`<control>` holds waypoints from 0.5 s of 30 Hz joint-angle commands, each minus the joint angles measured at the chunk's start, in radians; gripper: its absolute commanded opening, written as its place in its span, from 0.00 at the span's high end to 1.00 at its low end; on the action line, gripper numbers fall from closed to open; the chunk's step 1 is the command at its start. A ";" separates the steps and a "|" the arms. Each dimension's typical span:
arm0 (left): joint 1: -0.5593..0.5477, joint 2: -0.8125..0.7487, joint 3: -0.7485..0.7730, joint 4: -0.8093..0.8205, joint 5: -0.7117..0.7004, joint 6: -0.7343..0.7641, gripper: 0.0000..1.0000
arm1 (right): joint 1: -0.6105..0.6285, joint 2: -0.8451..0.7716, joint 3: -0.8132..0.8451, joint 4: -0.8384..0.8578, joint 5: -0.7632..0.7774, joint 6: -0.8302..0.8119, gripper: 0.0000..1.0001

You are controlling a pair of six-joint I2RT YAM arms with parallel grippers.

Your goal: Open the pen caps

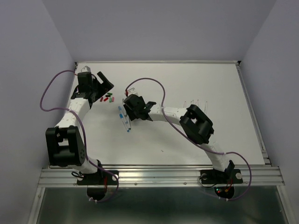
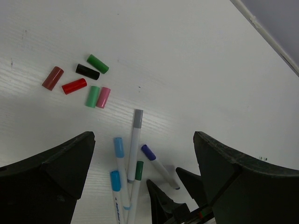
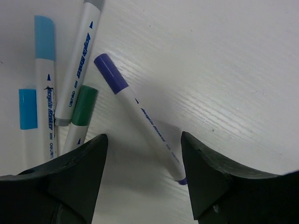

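Bench [image 2: 187, 70]: white, faint grain lines. Loose: maroon cap [image 2: 52, 78], red cap [image 2: 74, 86], black cap [image 2: 87, 71], green cap [image 2: 97, 64], pale-green cap [image 2: 92, 96], pink cap [image 2: 103, 97]. Grey-capped pen [image 3: 77, 60], lt-blue-capped pen [image 3: 46, 70], mid-blue-capped pen [image 3: 28, 108], dk-green-capped pen [image 3: 84, 106], purple-capped pen [image 3: 140, 112]: barrels all white w/ blue lettering. Left pincer [image 2: 142, 135], right pincer [image 3: 143, 137]: black. Arm cables [image 1: 46, 93]: lilac. Walls [image 1: 28, 37]: pale lavender.

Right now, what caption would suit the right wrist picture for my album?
Right gripper, open, above a purple-capped pen beside four other pens on the white table.

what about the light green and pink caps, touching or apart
Touching. Left wrist view: the light green cap and pink cap lie side by side, no gap showing between them.
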 commanded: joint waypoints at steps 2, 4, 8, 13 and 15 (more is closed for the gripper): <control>-0.003 -0.013 0.001 0.027 0.006 0.018 0.01 | 0.001 0.040 0.015 -0.011 -0.027 -0.085 0.35; -0.003 -0.018 0.000 0.027 0.006 0.019 0.01 | 0.001 0.043 0.016 -0.001 -0.058 -0.091 0.50; -0.003 -0.024 0.001 0.026 0.004 0.023 0.01 | 0.001 0.048 0.016 0.003 -0.092 -0.106 0.76; -0.002 -0.029 0.000 0.023 0.004 0.023 0.01 | 0.001 0.035 -0.013 0.005 -0.072 -0.105 0.95; -0.003 -0.027 0.000 0.026 0.015 0.023 0.01 | 0.001 0.015 -0.028 0.006 -0.054 -0.097 0.99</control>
